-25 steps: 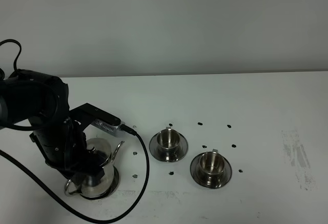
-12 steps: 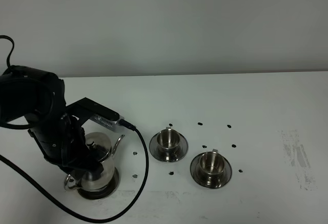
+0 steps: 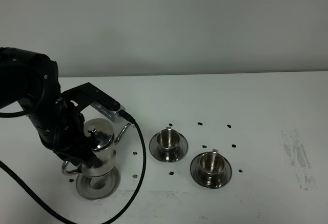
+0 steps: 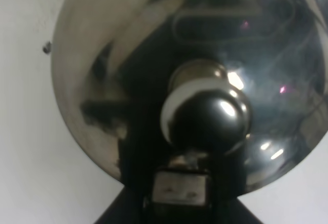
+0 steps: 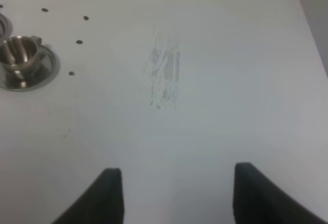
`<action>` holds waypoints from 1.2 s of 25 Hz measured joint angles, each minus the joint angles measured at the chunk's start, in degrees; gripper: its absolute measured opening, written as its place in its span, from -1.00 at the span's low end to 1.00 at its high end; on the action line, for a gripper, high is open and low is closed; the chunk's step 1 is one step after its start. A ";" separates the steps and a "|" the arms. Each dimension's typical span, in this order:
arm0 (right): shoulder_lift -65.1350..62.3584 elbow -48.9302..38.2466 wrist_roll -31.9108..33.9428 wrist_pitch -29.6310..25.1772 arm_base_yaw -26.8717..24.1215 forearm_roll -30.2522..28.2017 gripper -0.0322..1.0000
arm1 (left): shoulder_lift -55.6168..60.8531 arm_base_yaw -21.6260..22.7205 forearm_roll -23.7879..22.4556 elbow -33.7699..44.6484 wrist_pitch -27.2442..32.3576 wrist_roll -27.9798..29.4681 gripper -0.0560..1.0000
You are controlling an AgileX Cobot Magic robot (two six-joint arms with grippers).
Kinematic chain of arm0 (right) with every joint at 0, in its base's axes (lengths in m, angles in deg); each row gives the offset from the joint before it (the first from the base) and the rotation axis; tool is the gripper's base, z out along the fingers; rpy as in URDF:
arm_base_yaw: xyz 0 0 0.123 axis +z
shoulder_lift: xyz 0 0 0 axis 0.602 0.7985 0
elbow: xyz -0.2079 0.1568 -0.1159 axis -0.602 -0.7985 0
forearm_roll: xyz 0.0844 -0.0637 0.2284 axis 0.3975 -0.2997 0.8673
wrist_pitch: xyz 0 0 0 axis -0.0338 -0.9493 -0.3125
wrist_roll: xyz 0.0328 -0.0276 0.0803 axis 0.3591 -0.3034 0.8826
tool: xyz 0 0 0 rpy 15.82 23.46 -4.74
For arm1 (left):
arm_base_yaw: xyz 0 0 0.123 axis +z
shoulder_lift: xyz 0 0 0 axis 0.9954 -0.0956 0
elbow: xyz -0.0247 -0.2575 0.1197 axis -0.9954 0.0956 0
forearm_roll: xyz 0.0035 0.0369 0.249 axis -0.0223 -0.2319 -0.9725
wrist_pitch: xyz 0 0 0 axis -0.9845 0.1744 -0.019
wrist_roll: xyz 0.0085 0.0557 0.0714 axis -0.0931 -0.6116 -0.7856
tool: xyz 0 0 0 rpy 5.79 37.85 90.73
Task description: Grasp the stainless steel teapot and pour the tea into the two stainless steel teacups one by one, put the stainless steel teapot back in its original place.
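Lower left of frame: left hand [image 3: 76, 158] clamped on stainless steel teapot [image 3: 100, 147] handle, pot upright just above its dot-ringed saucer [image 3: 96, 187], teacup [image 3: 168, 140] and second teacup [image 3: 210, 164] to its right; right hand [image 5: 174, 196] spread open, holding nothing, over tabletop [image 5: 230, 80].

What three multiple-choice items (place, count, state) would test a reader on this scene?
1. Where is the teapot? A. Lying on its side. B. Held above its own saucer, left of the teacups. C. At the far right.
2. How many teacups are there? A. One. B. Two. C. Four.
3. The right end effector is: A. Open, empty. B. Shut on a teacup. C. Shut on the teapot.
Answers: B, its saucer lies uncovered beneath; B, two show in the high view; A, its wrist view shows an empty gap.
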 joint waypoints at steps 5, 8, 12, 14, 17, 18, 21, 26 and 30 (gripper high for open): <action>0.00 0.00 0.00 0.00 0.00 0.00 0.01 | 0.00 0.12 0.18 -1.72 2.18 -10.09 -0.40; 0.00 0.00 0.00 0.00 0.00 0.00 0.01 | 0.00 0.34 0.56 -1.78 2.45 -15.33 -0.40; 0.00 0.00 0.00 0.00 0.00 0.00 0.01 | 0.00 1.21 2.01 -2.41 2.82 -21.06 -0.40; 0.00 0.00 0.00 0.00 0.00 0.00 0.01 | 0.00 1.26 2.61 -3.33 3.74 -23.99 -0.40; 0.00 0.00 0.00 0.00 0.00 0.00 0.01 | 0.04 1.33 3.63 -4.97 5.05 -29.13 -0.40; 0.00 0.00 0.00 0.00 0.00 0.00 0.01 | 0.04 1.33 3.84 -5.46 5.44 -30.69 -0.40; 0.00 0.00 0.00 0.00 0.00 0.00 0.01 | 0.04 1.33 4.13 -7.06 6.31 -35.29 -0.40; 0.00 0.00 0.00 0.00 0.00 0.00 0.01 | 0.04 1.86 4.30 -8.53 7.10 -39.49 -0.40; 0.00 0.00 0.00 0.00 0.00 0.00 0.01 | 0.04 3.02 4.32 -8.58 7.41 -41.97 -0.40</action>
